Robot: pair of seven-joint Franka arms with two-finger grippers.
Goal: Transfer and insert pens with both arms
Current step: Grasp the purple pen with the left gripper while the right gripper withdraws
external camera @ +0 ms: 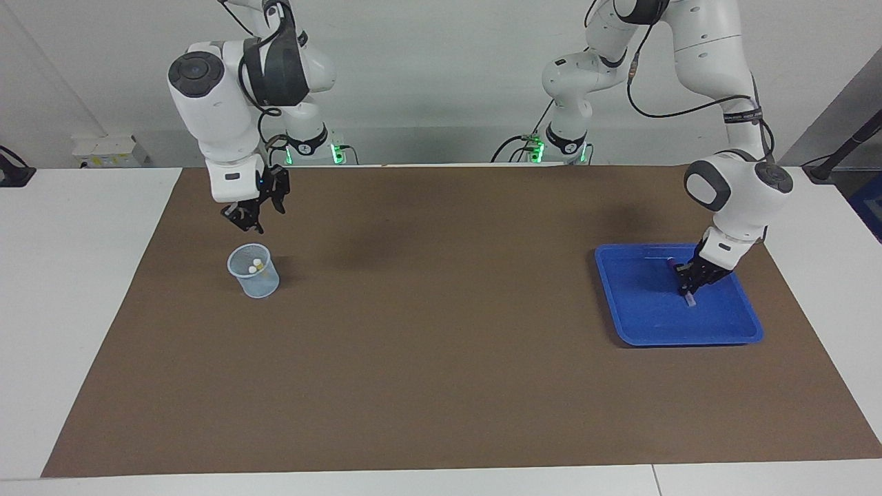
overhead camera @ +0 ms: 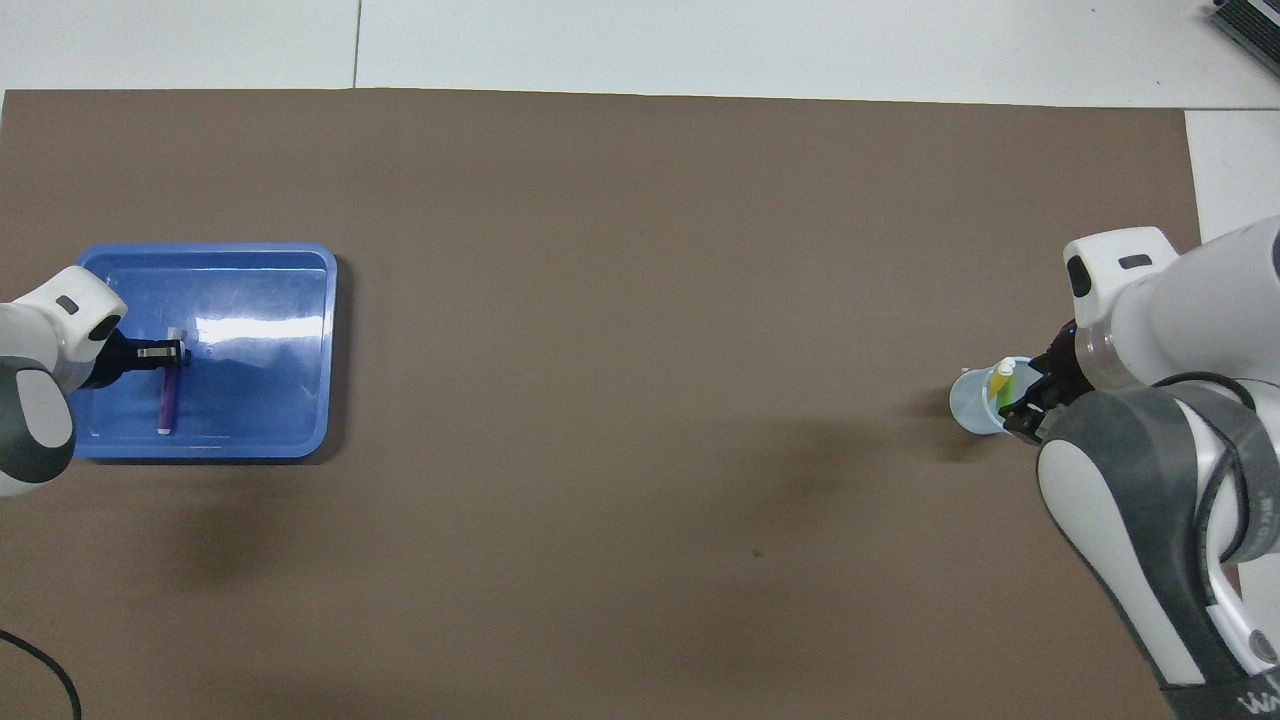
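Note:
A purple pen lies in the blue tray at the left arm's end of the table. My left gripper is down in the tray, shut on the end of the purple pen that is farther from the robots. At the right arm's end stands a clear cup holding a yellow pen and a green pen, whitish ends up. My right gripper hangs open and empty well above the cup.
A brown mat covers most of the white table. A small white box sits off the mat at the right arm's end, close to the wall. A dark object lies at the table's corner.

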